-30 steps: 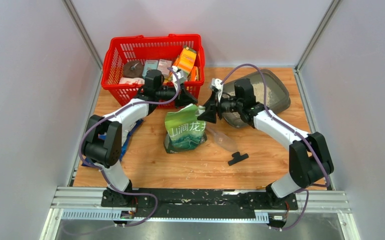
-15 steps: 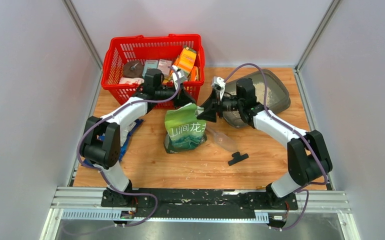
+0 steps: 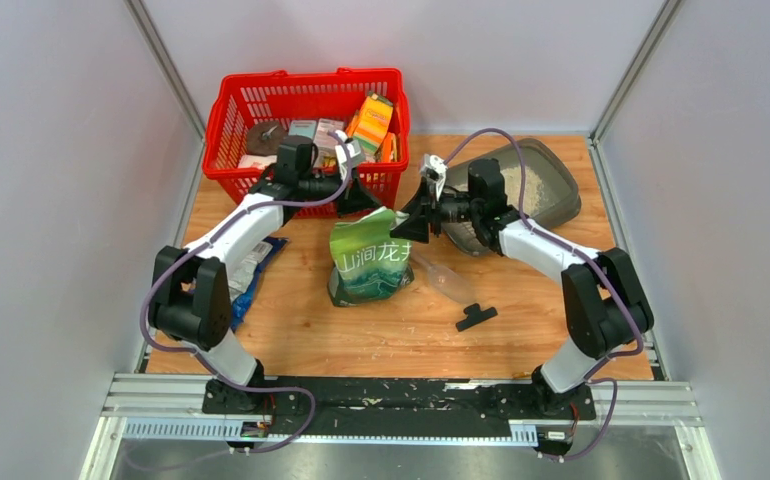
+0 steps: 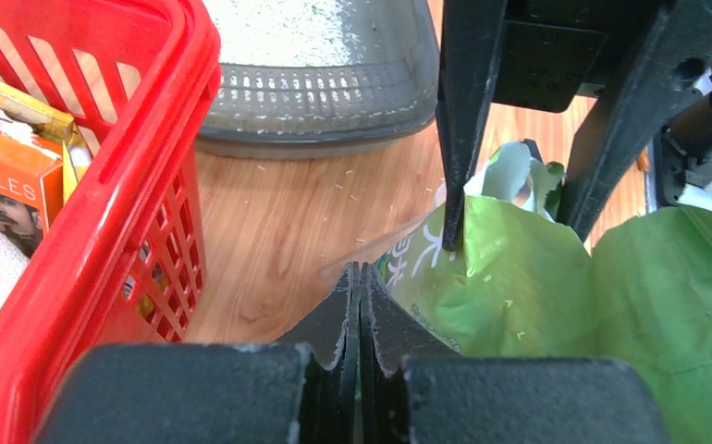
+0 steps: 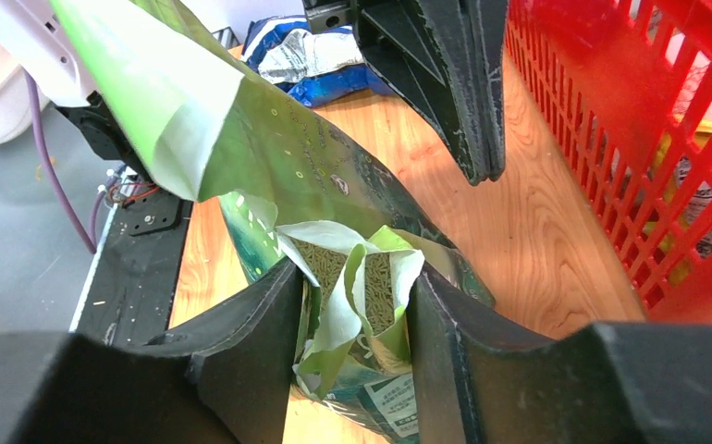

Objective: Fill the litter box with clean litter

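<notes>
Bench [image 3: 361,340]: the litter box [image 3: 556,195] sits at its far right corner, long axis slanting toward that corner. It lies to the right of my right pincer [image 5: 352,277], just beyond that arm's wrist, so my right arm is the nearer. The green pouch [image 3: 369,258] stands mid-bench. My right pincer is closing on its torn mouth. My left pincer [image 4: 360,277] is pressed together, empty, just beside the pouch. Clean litter [image 4: 278,28] partly covers the box floor. Hidden: the box's near left end, under my right arm, and how much the pouch holds.
</notes>
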Robot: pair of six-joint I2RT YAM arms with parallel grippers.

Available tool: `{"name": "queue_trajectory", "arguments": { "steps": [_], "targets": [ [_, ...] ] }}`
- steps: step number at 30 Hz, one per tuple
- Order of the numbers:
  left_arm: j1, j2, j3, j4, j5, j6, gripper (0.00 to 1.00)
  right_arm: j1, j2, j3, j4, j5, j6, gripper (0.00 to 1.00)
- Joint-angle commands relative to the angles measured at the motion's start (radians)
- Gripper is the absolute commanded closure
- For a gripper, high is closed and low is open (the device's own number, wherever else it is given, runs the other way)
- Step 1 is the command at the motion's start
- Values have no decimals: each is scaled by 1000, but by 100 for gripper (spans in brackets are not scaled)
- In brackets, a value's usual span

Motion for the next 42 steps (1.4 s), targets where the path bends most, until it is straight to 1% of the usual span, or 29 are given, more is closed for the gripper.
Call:
{"name": "queue_trajectory", "arguments": {
  "steps": [1, 7, 9, 10, 11, 13, 14, 15, 16, 18, 19, 20, 22, 24, 25, 26, 28, 29, 30, 32, 33, 34, 35, 36, 37, 38, 39, 41, 42],
  "targets": [
    [8, -55, 36, -74, -1, 74, 99, 4, 31, 21, 67, -56, 55, 54],
    [19, -78, 36, -100, -16, 61, 99, 5, 25, 10, 52, -88, 67, 60],
    [34, -93, 39, -112, -36, 44, 99, 5, 19, 8, 53, -88, 75, 64],
    [42, -101, 37, -119, -42, 22, 98, 5, 17, 8, 53, -91, 77, 67],
    [59, -107, 36, -134, -53, 13, 98, 5, 16, 8, 52, -96, 78, 73],
    [75, -137, 34, -166, -67, -5, 96, 5, 8, 10, 32, -102, 77, 79],
    [92, -150, 34, -212, -82, -7, 95, 5, 3, 11, 23, -102, 72, 86],
    [102, -183, 33, -241, -90, -7, 94, 4, -1, 10, 9, -102, 63, 88],
    [111, -203, 31, -269, -99, -1, 91, 5, -13, 10, -26, -93, 46, 90],
    [131, -280, 13, -356, -102, 8, 87, 2, -27, 10, -55, -79, 44, 97],
    [134, -308, 5, -390, -99, 25, 81, -1, -38, 16, -81, -67, 58, 99],
    [134, -367, -4, -471, -94, 49, 78, -7, -44, 20, -95, -62, 66, 100],
    [134, -430, -51, -546, -62, 114, 71, -6, -55, 39, -172, -56, 55, 100],
    [129, -525, -117, -556, -45, 143, 65, -7, -66, 70, -261, -41, 52, 100],
    [123, -553, -136, -554, -42, 158, 59, -9, -67, 77, -278, -29, 61, 100],
    [100, -597, -153, -553, -44, 177, 56, -10, -72, 92, -295, -26, 69, 100],
    [59, -628, -199, -504, -60, 212, 47, -9, -79, 105, -330, 2, 75, 100],
    [50, -642, -217, -472, -60, 211, 45, -10, -82, 106, -357, 19, 112, 100],
    [43, -644, -252, -435, -60, 183, 44, -13, -78, 108, -359, 31, 135, 100],
    [22, -627, -300, -302, -97, 137, 43, -21, -64, 116, -367, 30, 176, 100],
    [14, -616, -317, -248, -126, 67, 42, -22, -61, 119, -375, 40, 182, 100],
    [11, -606, -331, -140, -163, 30, 41, -25, -61, 119, -378, 37, 179, 100],
    [10, -574, -344, -98, -168, -1, 41, -25, -61, 122, -384, 33, 172, 100],
    [10, -555, -343, -65, -174, -57, 41, -25, -60, 143, -435, 31, 125, 100],
    [8, -534, -337, -18, -174, -90, 46, -27, -58, 154, -462, 36, 111, 100],
    [8, -497, -322, 1, -156, -119, 49, -30, -58, 163, -480, 36, 103, 100],
    [7, -481, -315, 15, -137, -158, 55, -33, -58, 166, -496, 34, 103, 100],
    [-3, -458, -309, 62, -126, -226, 60, -48, -58, 172, -513, 30, 103, 100],
    [-3, -454, -314, 84, -122, -269, 64, -53, -58, 172, -519, 18, 106, 100]
  ]
}}
